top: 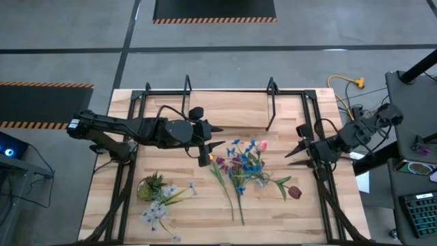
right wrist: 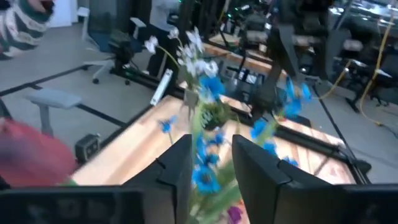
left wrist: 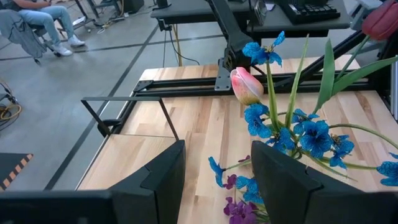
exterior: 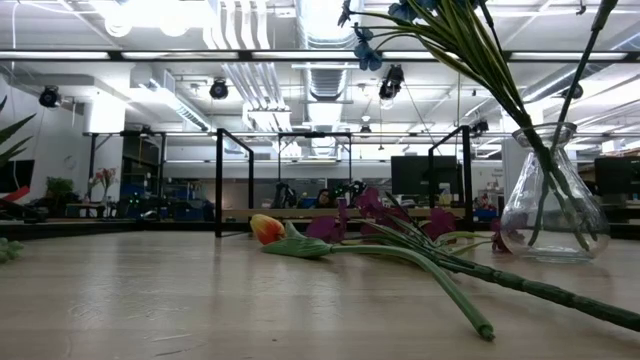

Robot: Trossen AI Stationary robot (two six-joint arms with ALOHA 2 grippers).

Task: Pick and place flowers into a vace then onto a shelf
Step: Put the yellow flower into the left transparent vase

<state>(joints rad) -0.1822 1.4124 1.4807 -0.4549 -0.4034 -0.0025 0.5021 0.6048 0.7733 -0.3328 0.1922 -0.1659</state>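
The clear glass vace (exterior: 552,195) stands upright on its base right of the table's middle. It holds blue flowers (top: 251,162), a pink tulip (left wrist: 246,86) and a dark red one. More flowers (top: 229,179) lie flat on the table beside it, among them a yellow-orange tulip (exterior: 266,229). My left gripper (top: 217,138) hovers open just left of the bouquet, well above the table. My right gripper (top: 293,154) hangs to the bouquet's right, its fingers a small way apart with nothing between them. The shelf (left wrist: 134,155) sits at the table's far side on black loop supports.
A squat green potted plant (top: 151,186) stands near the table's front left, with white flowers (top: 158,210) lying beside it. Black frame rails (top: 319,171) run along the table's sides. A person sits in the room beyond the table (left wrist: 37,25).
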